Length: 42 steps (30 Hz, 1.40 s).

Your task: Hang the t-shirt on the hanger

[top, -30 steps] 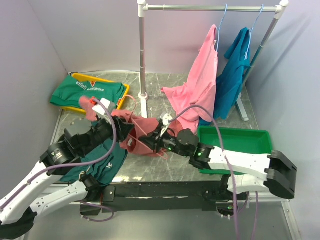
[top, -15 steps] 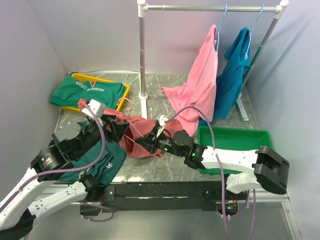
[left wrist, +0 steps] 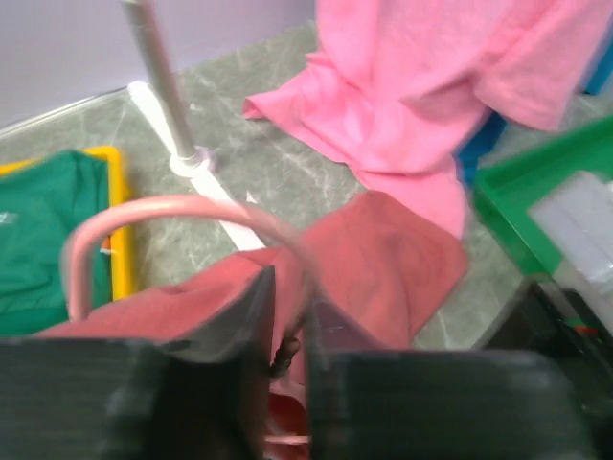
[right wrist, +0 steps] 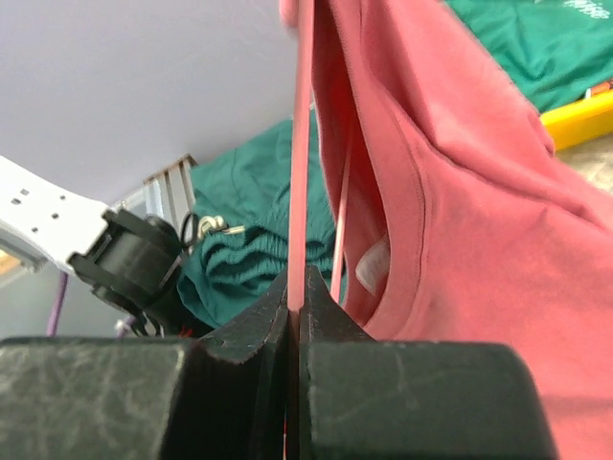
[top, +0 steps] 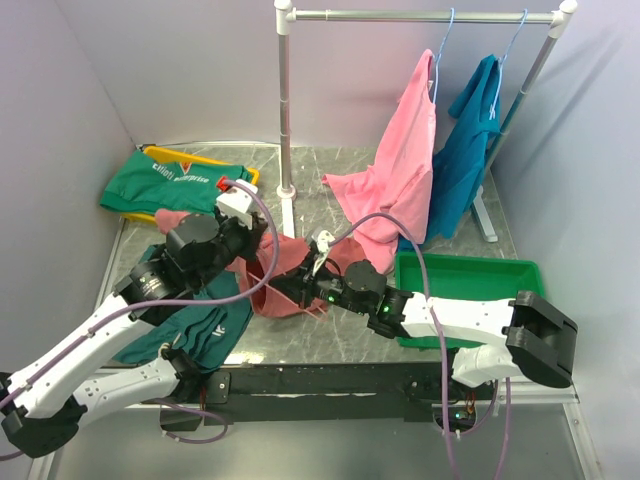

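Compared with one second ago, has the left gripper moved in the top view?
Yes. The left gripper has moved right and slightly up the image, closer to the rack pole's white base.

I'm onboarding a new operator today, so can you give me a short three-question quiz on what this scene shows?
1. True or false: the right hand is shut on a wire of the hanger.
2. The pink shirt and the teal-blue shirt are: A) hanging from the rail B) folded in a drawer C) piled in a basket.
3. Fill in: the green tray lies nearest the ___ arm.
Key: 1 true; 2 A; 3 right.
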Tool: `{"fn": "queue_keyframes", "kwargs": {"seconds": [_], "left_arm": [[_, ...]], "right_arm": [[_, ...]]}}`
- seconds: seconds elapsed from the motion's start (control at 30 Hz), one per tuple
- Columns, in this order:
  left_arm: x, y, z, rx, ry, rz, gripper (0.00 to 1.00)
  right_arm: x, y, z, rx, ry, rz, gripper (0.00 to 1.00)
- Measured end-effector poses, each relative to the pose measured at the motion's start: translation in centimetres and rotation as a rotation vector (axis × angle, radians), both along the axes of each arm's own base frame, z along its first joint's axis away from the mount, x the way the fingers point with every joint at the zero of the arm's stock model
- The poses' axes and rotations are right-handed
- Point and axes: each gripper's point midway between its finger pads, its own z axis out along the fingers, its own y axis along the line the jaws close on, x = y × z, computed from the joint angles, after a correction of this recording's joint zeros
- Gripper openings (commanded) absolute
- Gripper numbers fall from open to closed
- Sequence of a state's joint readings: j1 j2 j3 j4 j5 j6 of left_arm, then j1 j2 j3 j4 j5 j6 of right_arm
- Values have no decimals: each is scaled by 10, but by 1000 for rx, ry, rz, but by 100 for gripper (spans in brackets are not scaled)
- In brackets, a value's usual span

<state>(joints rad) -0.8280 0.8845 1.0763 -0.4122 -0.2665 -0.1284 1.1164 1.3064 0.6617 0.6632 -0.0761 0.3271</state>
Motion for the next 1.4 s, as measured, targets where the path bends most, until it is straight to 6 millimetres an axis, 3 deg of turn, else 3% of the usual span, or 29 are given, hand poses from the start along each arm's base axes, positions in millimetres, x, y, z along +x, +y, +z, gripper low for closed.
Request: {"fn": "queue_keyframes", "kwargs": {"seconds": [0.03,0.07,0.17,0.3,0.47,0.53,0.63,0.73,0.93,1.03,1.23,1.33,1.4], "left_arm": [[2,3,0,15,-12,14,1],[4,6,-2,37,-17,24,1],[7,7,-5,70,-29,34,1],[17,9,-6,74,-36,83,1],[33,13,0,57,-66,177,1],[39,13,-3,60,-60,202,1],[47,12,-15,86,-36,241,1],[55,13,-25,97,-13,272,1],[66,19,-37,99,22,321,1],[69,17,-42,100,37,324,1],[70,14,-44,84,52,314,1],[70,14,-44,79,56,306,1],[70,13,-44,76,57,301,1]], "right_arm": [[0,0,1,3,1,-3,14],[1,-1,3,10,2,-6,33],[4,-4,10,21,16,-36,60],[14,-29,33,59,31,-137,70],[25,-92,55,156,97,-323,71],[23,-108,53,177,127,-358,68],[12,-111,34,167,182,-376,63],[-7,-98,9,125,234,-349,60],[-49,-54,-58,-55,283,-334,58],[-43,-34,-78,-122,297,-393,59],[-21,24,-76,-128,353,-445,63],[-2,40,-83,-137,391,-477,63],[7,42,-100,-174,412,-502,63]]}}
